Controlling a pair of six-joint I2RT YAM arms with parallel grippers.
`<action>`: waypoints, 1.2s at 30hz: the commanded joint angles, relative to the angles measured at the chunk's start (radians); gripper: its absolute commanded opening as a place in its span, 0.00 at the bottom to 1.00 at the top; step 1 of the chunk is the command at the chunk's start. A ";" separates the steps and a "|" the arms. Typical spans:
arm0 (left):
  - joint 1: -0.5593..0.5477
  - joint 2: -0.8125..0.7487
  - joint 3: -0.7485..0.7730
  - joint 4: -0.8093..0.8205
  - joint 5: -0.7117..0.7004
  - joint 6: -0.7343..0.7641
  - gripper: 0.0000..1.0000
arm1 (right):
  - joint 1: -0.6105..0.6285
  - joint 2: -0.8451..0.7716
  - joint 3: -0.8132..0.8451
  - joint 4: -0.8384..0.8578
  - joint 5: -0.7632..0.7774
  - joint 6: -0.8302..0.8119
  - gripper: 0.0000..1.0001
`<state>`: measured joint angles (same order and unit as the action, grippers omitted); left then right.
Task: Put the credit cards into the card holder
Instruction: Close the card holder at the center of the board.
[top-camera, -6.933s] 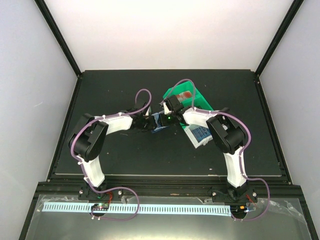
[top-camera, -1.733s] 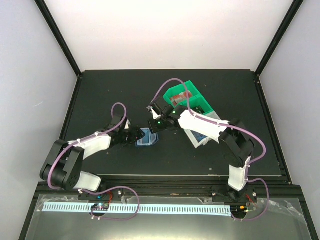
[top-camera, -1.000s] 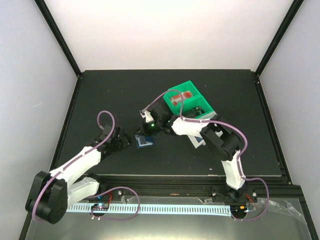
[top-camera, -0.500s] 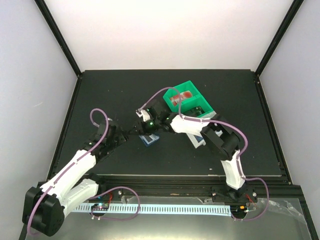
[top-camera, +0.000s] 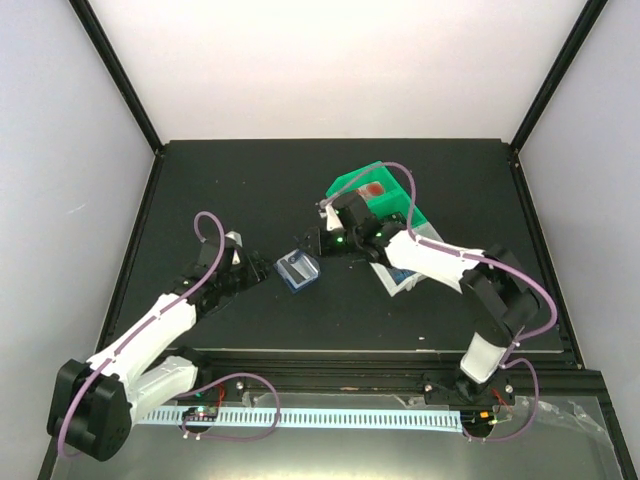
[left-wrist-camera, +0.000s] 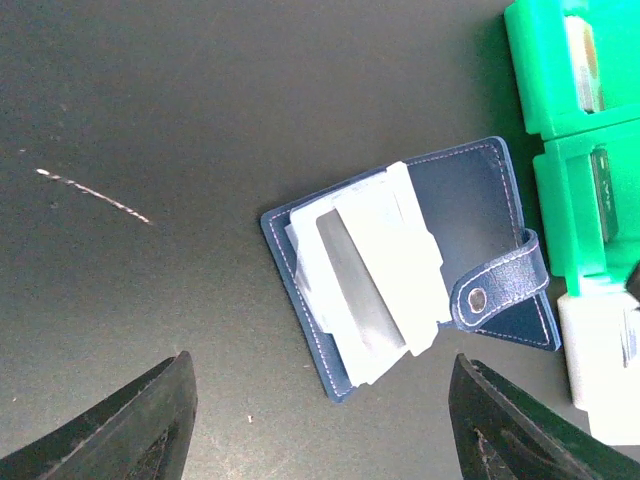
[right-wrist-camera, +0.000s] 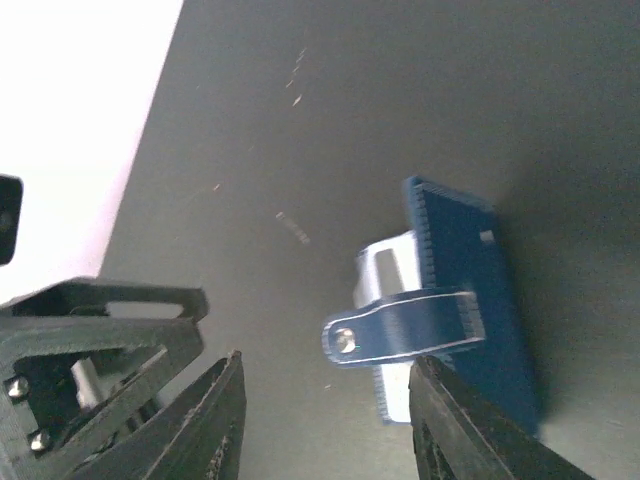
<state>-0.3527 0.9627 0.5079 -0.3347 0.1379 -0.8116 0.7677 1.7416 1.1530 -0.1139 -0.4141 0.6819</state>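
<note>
Card holder (top-camera: 297, 271) lay unfolded between the two grippers
It rested on the table (top-camera: 200, 190), just ahead of the left gripper (top-camera: 253, 273) and just beside the right gripper (top-camera: 311, 243) — both with jaws apart, gripping nothing.

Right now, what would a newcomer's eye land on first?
The navy card holder lies open mid-table, pale cards tucked in its pockets and its snap tab undone. The left claw and right claw stand open on either side, apart from it. A bright green bin sits to its right.
</note>
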 joint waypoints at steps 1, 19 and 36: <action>0.002 0.019 0.026 0.046 0.049 0.019 0.71 | -0.021 -0.084 -0.029 -0.054 0.235 -0.003 0.46; 0.003 0.058 0.055 -0.033 -0.022 -0.020 0.75 | 0.001 0.184 0.201 -0.261 0.058 -0.240 0.40; 0.001 0.140 0.058 0.005 0.020 -0.004 0.78 | 0.066 0.330 0.288 -0.410 0.201 -0.323 0.53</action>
<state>-0.3527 1.0763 0.5236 -0.3645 0.1154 -0.8310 0.8330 2.0415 1.4197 -0.4587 -0.2913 0.3820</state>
